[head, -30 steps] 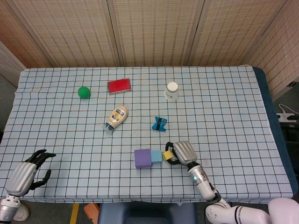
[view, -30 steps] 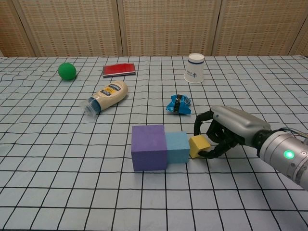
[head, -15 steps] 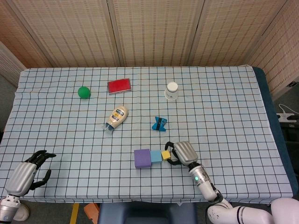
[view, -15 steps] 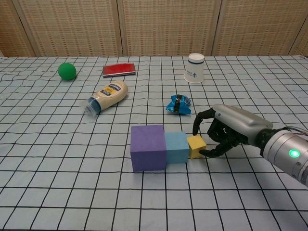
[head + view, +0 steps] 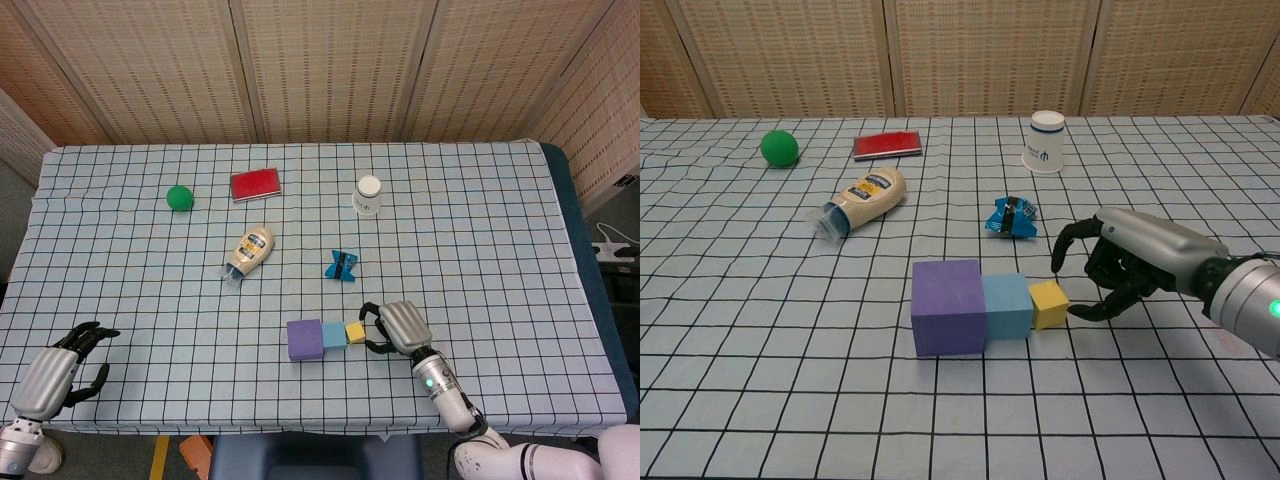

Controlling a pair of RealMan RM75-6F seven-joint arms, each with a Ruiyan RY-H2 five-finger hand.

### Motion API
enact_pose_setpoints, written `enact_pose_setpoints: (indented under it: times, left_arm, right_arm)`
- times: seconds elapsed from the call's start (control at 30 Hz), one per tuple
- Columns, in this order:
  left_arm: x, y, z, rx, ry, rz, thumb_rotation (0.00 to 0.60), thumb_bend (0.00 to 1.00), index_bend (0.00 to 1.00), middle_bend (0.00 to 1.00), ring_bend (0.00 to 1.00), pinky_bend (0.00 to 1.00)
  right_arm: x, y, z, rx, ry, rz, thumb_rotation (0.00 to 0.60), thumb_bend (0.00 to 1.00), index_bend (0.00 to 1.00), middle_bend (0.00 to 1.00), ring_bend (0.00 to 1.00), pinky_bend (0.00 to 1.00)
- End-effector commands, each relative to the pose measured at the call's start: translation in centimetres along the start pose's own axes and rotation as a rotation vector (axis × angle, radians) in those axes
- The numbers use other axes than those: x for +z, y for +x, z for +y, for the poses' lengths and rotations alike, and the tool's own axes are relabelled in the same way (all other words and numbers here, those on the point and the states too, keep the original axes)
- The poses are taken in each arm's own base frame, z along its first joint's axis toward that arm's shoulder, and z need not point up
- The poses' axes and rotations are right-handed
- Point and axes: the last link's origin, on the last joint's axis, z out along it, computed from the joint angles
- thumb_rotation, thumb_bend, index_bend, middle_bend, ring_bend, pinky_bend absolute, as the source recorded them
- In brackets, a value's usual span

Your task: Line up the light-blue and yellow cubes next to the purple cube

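The purple cube (image 5: 304, 339) (image 5: 948, 306), the light-blue cube (image 5: 333, 335) (image 5: 1007, 306) and the small yellow cube (image 5: 355, 332) (image 5: 1048, 304) sit in a touching row near the table's front edge. My right hand (image 5: 398, 326) (image 5: 1127, 265) hovers just right of the yellow cube with its fingers spread and nothing in them; a small gap separates the fingertips from the cube. My left hand (image 5: 60, 368) rests at the front left corner, fingers apart and holding nothing; it shows only in the head view.
A blue wrapper (image 5: 341, 265) (image 5: 1013, 217) lies just behind the row. Further back are a mayonnaise bottle (image 5: 250, 253) (image 5: 860, 201) on its side, a white paper cup (image 5: 368, 194) (image 5: 1045, 141), a red box (image 5: 256, 184) (image 5: 886, 145) and a green ball (image 5: 179, 197) (image 5: 779, 148).
My right hand has let go of the yellow cube and drawn back to the right, fingers spreading. The yellow cube now sits flat against the light-blue cube. The left hand stayed still.
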Motion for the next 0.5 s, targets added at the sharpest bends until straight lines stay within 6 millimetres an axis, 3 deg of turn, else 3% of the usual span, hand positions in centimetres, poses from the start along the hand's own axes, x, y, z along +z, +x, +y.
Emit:
enact_pose_setpoints:
  times: [0.03,0.2,0.5]
  left_arm:
    - [-0.02,-0.02,0.03,0.0,-0.001,-0.001,0.6,0.5,0.28,0.29,0.16,0.4]
    - [-0.04,-0.12,0.09,0.002,-0.002,-0.004,0.6,0.5,0.28,0.29,0.16,0.4]
    - [0.0,-0.13,0.03,0.004,0.0,-0.004,0.6,0.5,0.28,0.29,0.16,0.4]
  right_arm:
    - [-0.72,1.08,0.62,-0.067,-0.05,-0.02,0.6,0.2,0.48,0.91,0.84,1.0]
    - [-0.97,1.59,0.9,-0.109,-0.101,-0.03,0.6,0.34,0.51,0.91,0.85,1.0]
    - [-0.67,0.91,0.92,-0.014,-0.12,-0.092,0.6,0.47,0.55,0.91,0.85,1.0]
